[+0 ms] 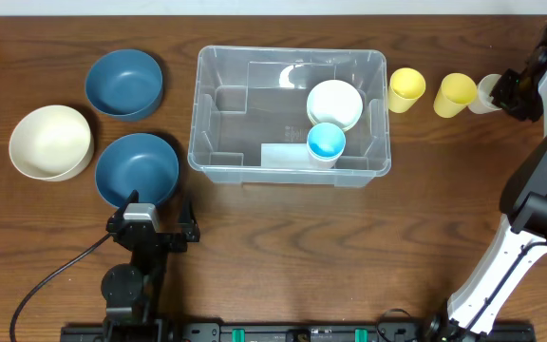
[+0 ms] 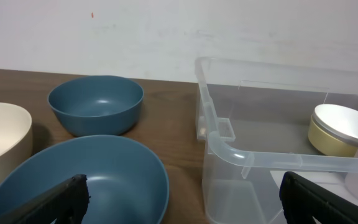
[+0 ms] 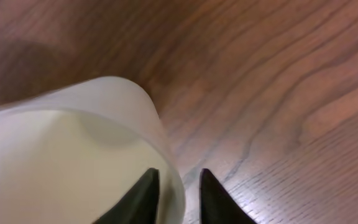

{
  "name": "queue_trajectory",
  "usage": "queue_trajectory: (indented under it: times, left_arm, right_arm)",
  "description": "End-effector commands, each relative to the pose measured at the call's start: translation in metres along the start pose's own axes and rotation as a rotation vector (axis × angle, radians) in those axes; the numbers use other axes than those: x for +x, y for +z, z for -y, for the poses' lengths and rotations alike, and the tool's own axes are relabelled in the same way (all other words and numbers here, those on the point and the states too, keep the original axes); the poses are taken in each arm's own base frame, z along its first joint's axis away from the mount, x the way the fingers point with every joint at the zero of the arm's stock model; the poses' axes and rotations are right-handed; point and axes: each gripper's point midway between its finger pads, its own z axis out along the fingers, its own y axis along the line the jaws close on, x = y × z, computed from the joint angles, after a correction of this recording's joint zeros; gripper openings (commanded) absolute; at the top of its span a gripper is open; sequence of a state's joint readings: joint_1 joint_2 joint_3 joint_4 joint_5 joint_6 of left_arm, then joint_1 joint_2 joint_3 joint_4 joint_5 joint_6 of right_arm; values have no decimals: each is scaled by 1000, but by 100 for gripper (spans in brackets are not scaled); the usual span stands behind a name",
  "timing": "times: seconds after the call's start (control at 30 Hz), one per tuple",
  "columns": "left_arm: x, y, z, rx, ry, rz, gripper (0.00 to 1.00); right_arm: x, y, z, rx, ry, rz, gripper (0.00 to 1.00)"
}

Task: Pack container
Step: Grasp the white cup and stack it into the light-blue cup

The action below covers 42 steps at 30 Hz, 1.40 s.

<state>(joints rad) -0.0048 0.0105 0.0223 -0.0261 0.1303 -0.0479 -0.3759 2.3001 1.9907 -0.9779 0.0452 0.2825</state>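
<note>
The container sits mid-surface, holding a pale cup and a blue cup; the left hand is released beside a blue bowl; the right hand straddles a white cup's rim, though it is not yet clenched.

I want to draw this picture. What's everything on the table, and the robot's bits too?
clear plastic rectangular bin: 1, see-through, middle of the table
white round cup: 1, white, inside the bin, right side
light blue cup: 1, light blue, inside the bin, beside the white round cup
dark blue round bowls: 2, dark blue, left of the bin
cream round bowl: 1, cream, far left
yellow cups: 2, yellow, right of the bin
whitish cup: 1, whitish, far right
brown wooden table: 1, brown, under everything
left gripper: 1, black, open, near a dark blue bowl
right gripper: 1, black, fingers astride the whitish cup's rim
</note>
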Motion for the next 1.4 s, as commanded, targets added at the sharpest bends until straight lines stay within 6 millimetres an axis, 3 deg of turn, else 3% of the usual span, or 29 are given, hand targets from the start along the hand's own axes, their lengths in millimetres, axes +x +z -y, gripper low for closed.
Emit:
queue_trajectory:
  times: [0.0, 0.17, 0.43, 0.57, 0.7, 0.9, 1.07, 1.2, 1.37]
  left_arm:
    - [16, 1, 1, 9, 6, -48, 98]
    - [16, 1, 1, 9, 6, -48, 98]
    - [16, 1, 1, 9, 6, -48, 98]
    - [16, 1, 1, 9, 6, -48, 98]
    - [16, 1, 1, 9, 6, -48, 98]
    - [16, 1, 1, 9, 6, -48, 98]
    - [16, 1, 1, 9, 6, -48, 98]
    - [16, 1, 1, 9, 6, -48, 98]
    - [16, 1, 1, 9, 6, -48, 98]
  right_arm:
    - [-3, 2, 4, 12, 5, 4, 17]
    - [1, 2, 5, 16, 5, -9, 1]
    - [15, -7, 16, 38, 53, -71, 1]
    - [20, -29, 19, 41, 63, -79, 1]
    - [18, -70, 11, -15, 78, -40, 1]
    - [24, -152, -18, -169, 53, 49, 1]
    - [53, -221, -61, -316, -40, 97, 1]
    - [91, -254, -104, -382, -177, 96, 1]
    - [154, -265, -169, -430, -394, 33, 1]
